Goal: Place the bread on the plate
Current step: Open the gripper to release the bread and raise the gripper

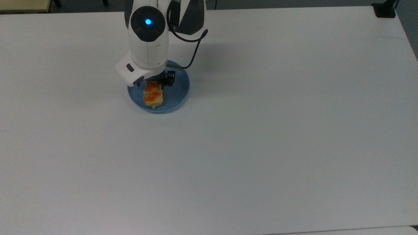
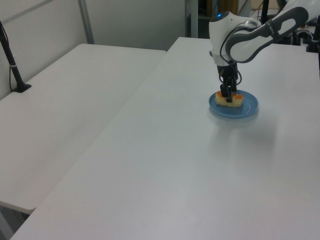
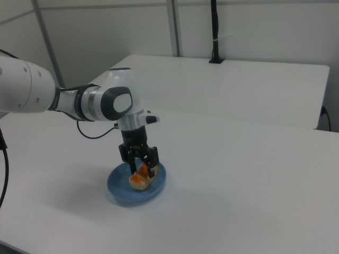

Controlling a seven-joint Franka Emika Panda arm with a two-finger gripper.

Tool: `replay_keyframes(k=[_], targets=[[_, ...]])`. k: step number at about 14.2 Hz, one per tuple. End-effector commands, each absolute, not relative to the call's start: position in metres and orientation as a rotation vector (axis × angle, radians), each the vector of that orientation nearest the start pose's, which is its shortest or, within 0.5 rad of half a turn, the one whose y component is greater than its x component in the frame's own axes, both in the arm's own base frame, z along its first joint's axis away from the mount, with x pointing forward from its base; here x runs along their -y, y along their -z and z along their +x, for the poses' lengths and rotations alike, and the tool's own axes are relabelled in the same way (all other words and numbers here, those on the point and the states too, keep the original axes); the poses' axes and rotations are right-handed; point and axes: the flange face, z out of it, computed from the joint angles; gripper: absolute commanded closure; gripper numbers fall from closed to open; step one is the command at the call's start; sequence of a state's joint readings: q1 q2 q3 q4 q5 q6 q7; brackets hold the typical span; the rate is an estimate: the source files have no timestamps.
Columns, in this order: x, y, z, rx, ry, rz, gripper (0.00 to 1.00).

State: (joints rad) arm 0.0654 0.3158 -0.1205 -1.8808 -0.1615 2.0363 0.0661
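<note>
In the right view we see the bread [image 3: 141, 178] lying on the light-blue plate [image 3: 117, 189] on the white counter [image 3: 254, 190], and our gripper [image 3: 141, 165] straddles it, fingers [image 3: 152, 168] spread apart on either side, gripping nothing.

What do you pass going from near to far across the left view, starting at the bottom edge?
Bare table → plate with the bread on it, gripper over the bread → robot arm.
</note>
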Motion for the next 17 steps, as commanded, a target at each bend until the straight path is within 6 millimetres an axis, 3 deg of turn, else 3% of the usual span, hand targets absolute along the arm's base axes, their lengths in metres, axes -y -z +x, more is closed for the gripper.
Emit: replay_keyframes(k=[1, 3, 5, 7, 10, 12, 14, 17], targets=[[0.044, -0.389, 0.590, -0.239, -0.296, -3.301, 0.00], [0.052, -0.436, 0.583, -0.380, -0.287, -3.290, 0.00], [0.060, -0.509, 0.572, -0.462, -0.279, -3.274, 0.00], [0.074, -0.558, 0.561, -0.540, -0.213, -3.223, 0.00], [0.112, -0.621, 0.527, -0.661, -0.064, -2.988, 0.00], [0.118, -0.644, 0.511, -0.653, -0.002, -2.957, 0.00], [0.117, -0.654, 0.505, -0.558, 0.026, -2.976, 0.00], [0.116, -0.661, 0.503, -0.230, 0.083, -3.037, 0.00]])
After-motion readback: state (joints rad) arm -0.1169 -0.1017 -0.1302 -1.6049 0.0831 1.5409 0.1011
